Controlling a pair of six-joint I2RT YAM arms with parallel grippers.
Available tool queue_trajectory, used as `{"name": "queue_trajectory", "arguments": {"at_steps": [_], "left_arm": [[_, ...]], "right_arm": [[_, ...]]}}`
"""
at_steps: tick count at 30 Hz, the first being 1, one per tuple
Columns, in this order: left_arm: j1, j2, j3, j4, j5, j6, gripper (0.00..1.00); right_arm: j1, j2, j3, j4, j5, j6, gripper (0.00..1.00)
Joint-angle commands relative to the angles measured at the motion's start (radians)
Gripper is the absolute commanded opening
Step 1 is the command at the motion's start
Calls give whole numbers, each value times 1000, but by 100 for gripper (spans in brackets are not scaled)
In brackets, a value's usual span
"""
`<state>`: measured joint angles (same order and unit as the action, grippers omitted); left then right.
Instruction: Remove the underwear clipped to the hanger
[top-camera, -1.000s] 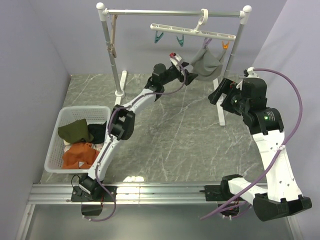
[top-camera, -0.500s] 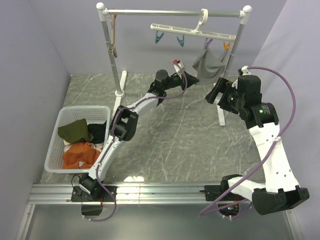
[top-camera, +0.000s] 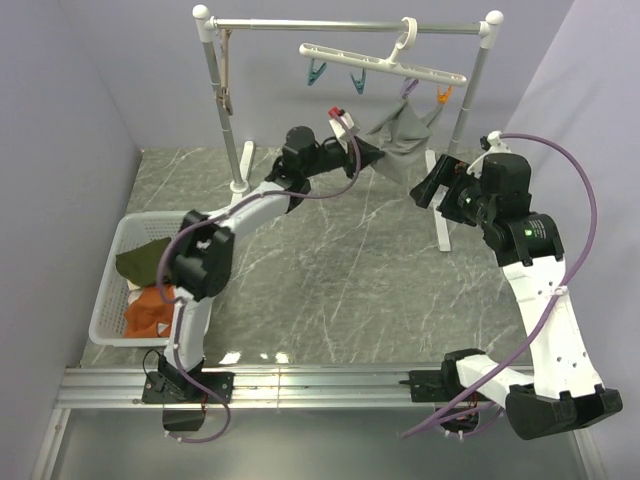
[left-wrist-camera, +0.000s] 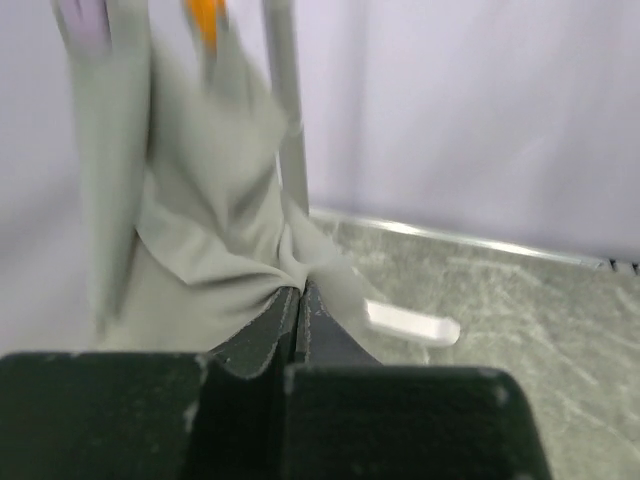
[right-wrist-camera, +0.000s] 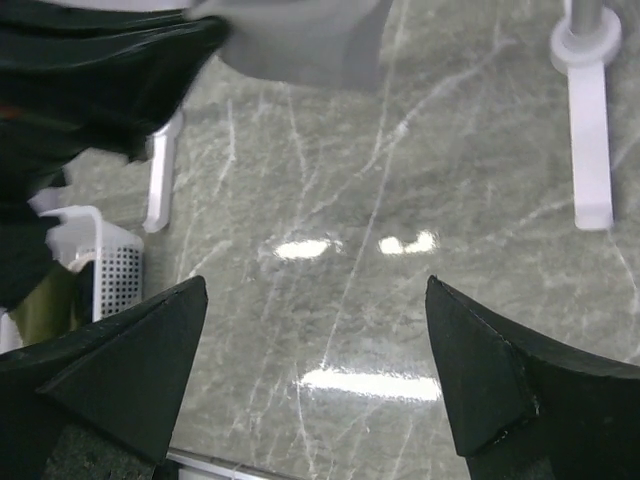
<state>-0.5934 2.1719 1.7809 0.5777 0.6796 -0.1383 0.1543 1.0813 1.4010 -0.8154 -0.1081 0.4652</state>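
Though it is unclear from above, the left pincer (left-wrist-camera: 300, 302) pinches the grey briefs (left-wrist-camera: 190, 230) (right pincer (right-wrist-camera: 315, 288) spread).

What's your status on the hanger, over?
Left hand shut on the grey briefs, cloth stretched leftward. Briefs held by purple clip and orange clip on the hanger. Right hand open, empty, off to the side. Nothing in the way.
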Motion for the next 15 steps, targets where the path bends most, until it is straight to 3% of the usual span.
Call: {"name": "queue_trajectory", "arguments": {"at_steps": [1, 4, 15], "left_arm": [[-17, -197, -66, -45, -14, 112, 0], [-57, -279, -126, -158, -15, 193, 0], [-215, -541, -333, -337, -93, 313, 0]], "right_arm": [[-6, -23, 58, 88, -77, -34, 96], [-4, -12, 118, 128, -151, -48, 95], [2, 183, 383, 206, -110, 9, 92]]}}
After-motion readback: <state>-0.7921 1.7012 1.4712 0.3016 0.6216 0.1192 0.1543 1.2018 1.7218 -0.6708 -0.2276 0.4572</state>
